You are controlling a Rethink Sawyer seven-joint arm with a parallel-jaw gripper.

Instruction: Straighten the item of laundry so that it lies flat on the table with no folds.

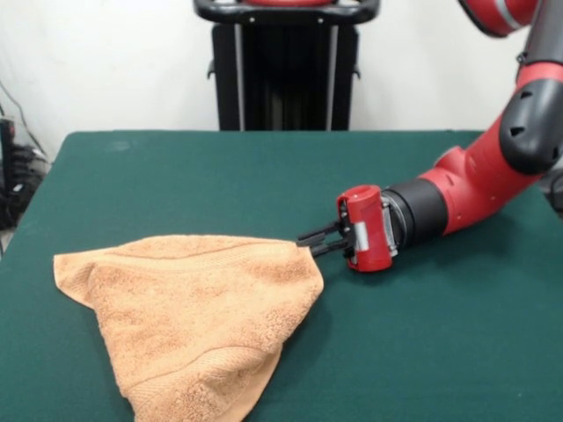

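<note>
Front view shows the towel (198,316) lying on the dark green table (422,352) in the lower left part of the picture, folded over on itself into a rough triangle. One corner points left, another hangs toward the bottom edge of the picture, and a third reaches right toward the gripper (310,242). A ribbed band runs across the upper layer near the top edge, and a second band shows near the bottom corner. The red and black arm (475,180) comes in from the right side and lies low and nearly level over the table, with the gripper pointing left. The two black fingers (322,235) reach out from the red gripper body, and their tips meet the right-hand corner of the towel, right at its upper edge. The fingers stand close together at that corner and appear to pinch the cloth, though the contact is small and hard to make out with certainty. The rest of the towel rests on the table, left of and below the gripper, with the cloth bunched in soft folds.
</note>
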